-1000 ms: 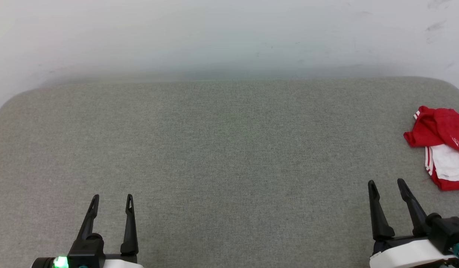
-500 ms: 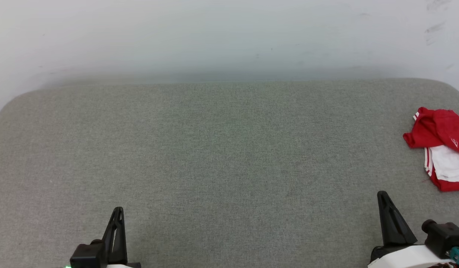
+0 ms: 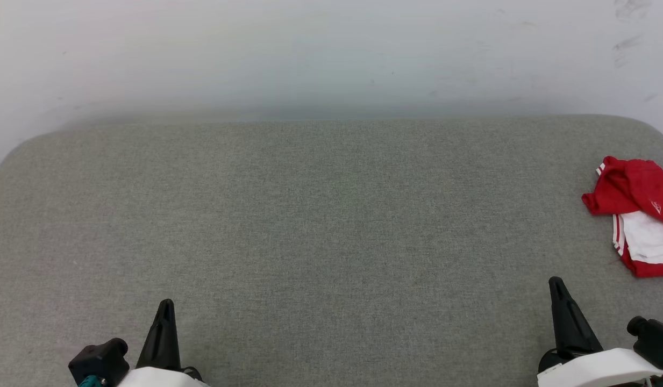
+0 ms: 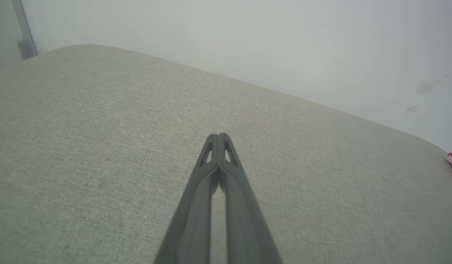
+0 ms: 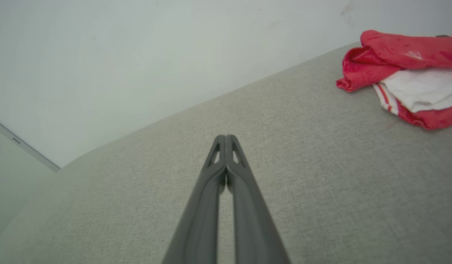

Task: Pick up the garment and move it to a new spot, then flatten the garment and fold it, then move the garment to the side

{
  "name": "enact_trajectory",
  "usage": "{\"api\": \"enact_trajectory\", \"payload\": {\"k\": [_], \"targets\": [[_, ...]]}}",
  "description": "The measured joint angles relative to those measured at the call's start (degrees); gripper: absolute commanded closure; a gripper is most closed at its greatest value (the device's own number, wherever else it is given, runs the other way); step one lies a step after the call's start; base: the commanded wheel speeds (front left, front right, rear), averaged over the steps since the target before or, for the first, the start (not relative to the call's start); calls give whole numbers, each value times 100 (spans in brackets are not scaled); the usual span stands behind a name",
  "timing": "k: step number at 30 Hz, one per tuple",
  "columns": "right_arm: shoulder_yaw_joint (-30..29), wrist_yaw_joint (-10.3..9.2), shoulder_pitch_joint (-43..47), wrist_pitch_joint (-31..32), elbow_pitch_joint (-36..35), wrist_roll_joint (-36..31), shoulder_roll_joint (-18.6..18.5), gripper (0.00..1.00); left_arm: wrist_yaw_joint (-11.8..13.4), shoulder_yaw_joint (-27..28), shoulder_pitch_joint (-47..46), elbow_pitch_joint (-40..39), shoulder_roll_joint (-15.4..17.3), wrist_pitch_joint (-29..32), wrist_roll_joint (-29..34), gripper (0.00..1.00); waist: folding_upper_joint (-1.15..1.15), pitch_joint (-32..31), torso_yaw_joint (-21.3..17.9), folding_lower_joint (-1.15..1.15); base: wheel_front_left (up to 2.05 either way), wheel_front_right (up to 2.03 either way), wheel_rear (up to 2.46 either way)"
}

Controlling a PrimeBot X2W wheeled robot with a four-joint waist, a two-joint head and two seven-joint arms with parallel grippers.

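The crumpled red-and-white garment (image 3: pixel 635 209) lies at the right edge of the grey table (image 3: pixel 331 226). The left hand (image 3: pixel 165 305) at the table's near left and the right hand (image 3: pixel 555 281) at its near right are both clenched, empty.

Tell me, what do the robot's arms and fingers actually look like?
The left gripper and right gripper look alike: two long, slim, dark grey fingers tapering to a point, with small triangular cut-outs near the tips. Behind them sit a rounded black knob and a smooth white forearm shell. A small teal fitting shows by the left wrist.
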Motion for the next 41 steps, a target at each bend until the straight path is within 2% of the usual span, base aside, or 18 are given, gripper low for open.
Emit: {"api": "enact_trajectory", "payload": {"k": [18,41], "targets": [[-26,-1,-220,324,158,1637,-12,100,-235,120,-308,247,-33,365,-1777,100,0,-38,6,0,0,0,0],[-85,-2,-458,676,322,3296,-16,100,-461,267,-580,475,-85,767,-3584,100,0,-86,14,0,0,0,0]]}}
